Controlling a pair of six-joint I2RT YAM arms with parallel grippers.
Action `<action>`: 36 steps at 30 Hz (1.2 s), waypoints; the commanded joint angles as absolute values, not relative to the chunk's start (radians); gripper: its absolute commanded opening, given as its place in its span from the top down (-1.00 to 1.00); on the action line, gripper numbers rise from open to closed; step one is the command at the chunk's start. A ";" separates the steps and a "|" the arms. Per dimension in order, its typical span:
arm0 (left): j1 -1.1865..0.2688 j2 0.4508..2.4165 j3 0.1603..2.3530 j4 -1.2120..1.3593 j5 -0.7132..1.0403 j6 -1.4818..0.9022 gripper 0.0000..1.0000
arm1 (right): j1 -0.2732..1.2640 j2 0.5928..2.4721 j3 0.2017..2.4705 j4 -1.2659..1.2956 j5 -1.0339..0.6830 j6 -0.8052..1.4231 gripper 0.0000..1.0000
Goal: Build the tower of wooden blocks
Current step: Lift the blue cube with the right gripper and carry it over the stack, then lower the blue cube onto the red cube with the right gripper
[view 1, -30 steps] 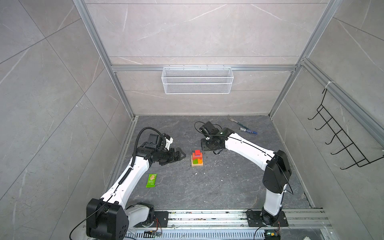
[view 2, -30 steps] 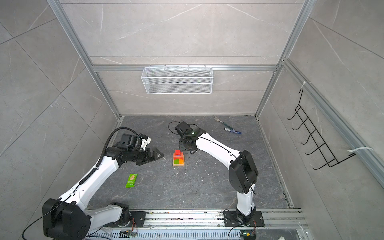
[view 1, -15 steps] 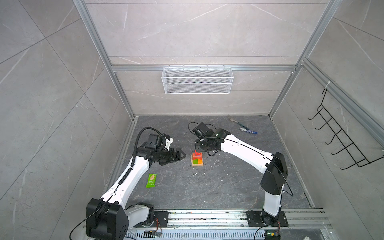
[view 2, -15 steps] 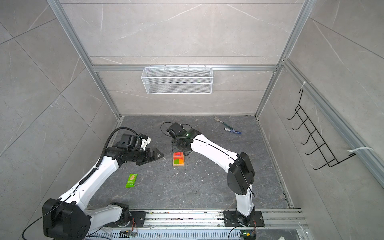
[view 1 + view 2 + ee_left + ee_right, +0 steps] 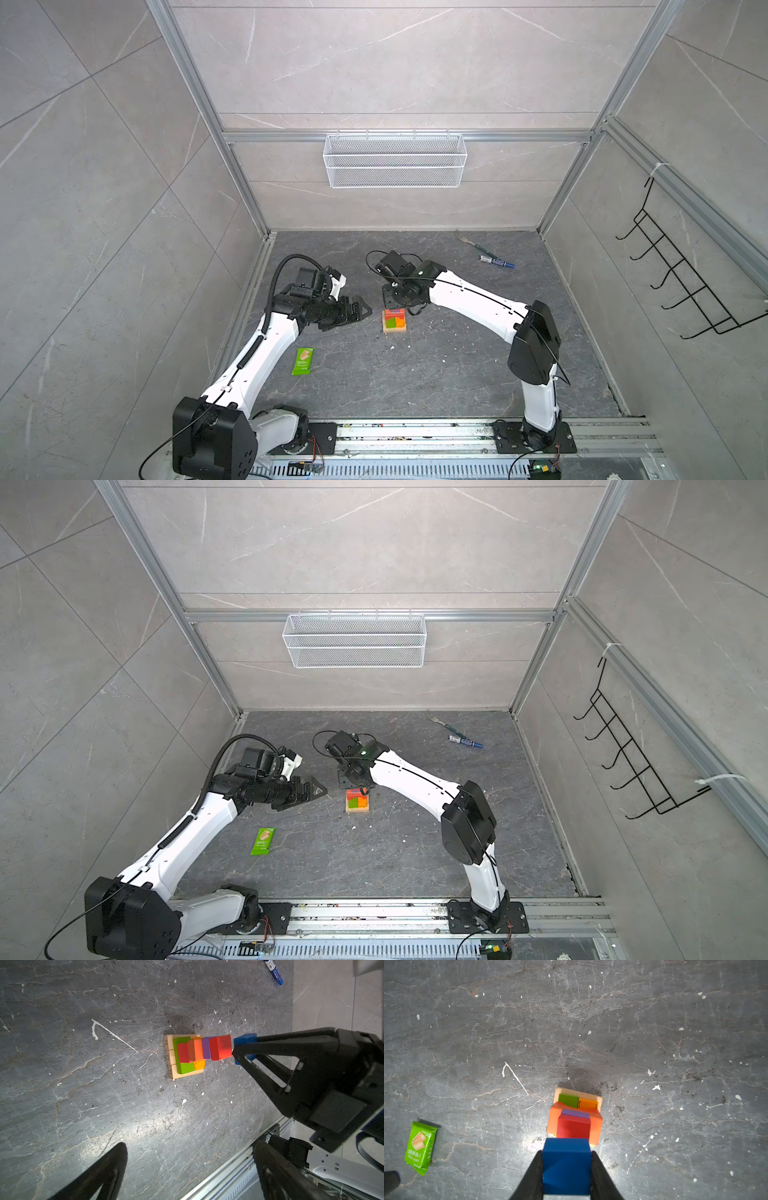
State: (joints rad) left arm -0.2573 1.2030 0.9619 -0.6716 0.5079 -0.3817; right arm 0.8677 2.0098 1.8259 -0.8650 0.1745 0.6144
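Note:
The tower [image 5: 394, 321] [image 5: 357, 802] stands mid-floor. It has a tan base, a green and orange layer, orange and red blocks, a purple cube and a red cube [image 5: 221, 1047] on top. My right gripper [image 5: 566, 1153] [image 5: 244, 1047] hangs over the tower, shut on a blue cube [image 5: 566, 1167] [image 5: 244, 1040]. That cube sits just above the red cube, and I cannot tell whether they touch. My left gripper [image 5: 361, 309] [image 5: 190, 1167] stands open and empty, just left of the tower.
A green snack wrapper [image 5: 303, 361] [image 5: 421, 1151] lies front left of the tower. A blue marker pen [image 5: 497, 262] and a fork [image 5: 469, 241] lie at the back right. A wire basket [image 5: 395, 160] hangs on the back wall, a hook rack [image 5: 681, 282] on the right wall.
My right gripper has swung left, from the tower's back right to above it, still holding the blue cube. The left arm has not moved.

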 commanded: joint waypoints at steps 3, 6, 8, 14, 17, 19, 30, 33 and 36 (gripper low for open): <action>-0.252 1.194 0.962 -0.657 0.527 -0.373 -0.95 | 0.873 2.043 1.856 -0.890 0.200 0.635 0.96; -0.252 1.194 0.961 -0.657 0.527 -0.373 -0.95 | 0.874 2.049 1.856 -0.885 0.201 0.635 0.96; -0.252 1.193 0.960 -0.658 0.527 -0.373 -0.95 | 0.874 2.052 1.858 -0.882 0.201 0.636 0.96; -0.252 1.191 0.960 -0.660 0.526 -0.373 -0.95 | 0.874 2.064 1.856 -0.884 0.202 0.640 0.96; -0.252 1.191 0.960 -0.659 0.527 -0.373 -0.95 | 0.874 2.066 1.853 -0.883 0.202 0.642 0.95; -0.252 1.190 0.960 -0.659 0.527 -0.373 -0.95 | 0.874 2.066 1.853 -0.884 0.202 0.643 0.95; -0.251 1.190 0.960 -0.660 0.527 -0.373 -0.95 | 0.874 2.077 1.851 -0.882 0.204 0.648 0.90; -0.251 1.189 0.960 -0.659 0.527 -0.373 -0.95 | 0.874 2.080 1.853 -0.879 0.203 0.649 0.89; -0.251 1.190 0.959 -0.659 0.526 -0.373 -0.95 | 0.874 2.080 1.854 -0.879 0.201 0.650 0.87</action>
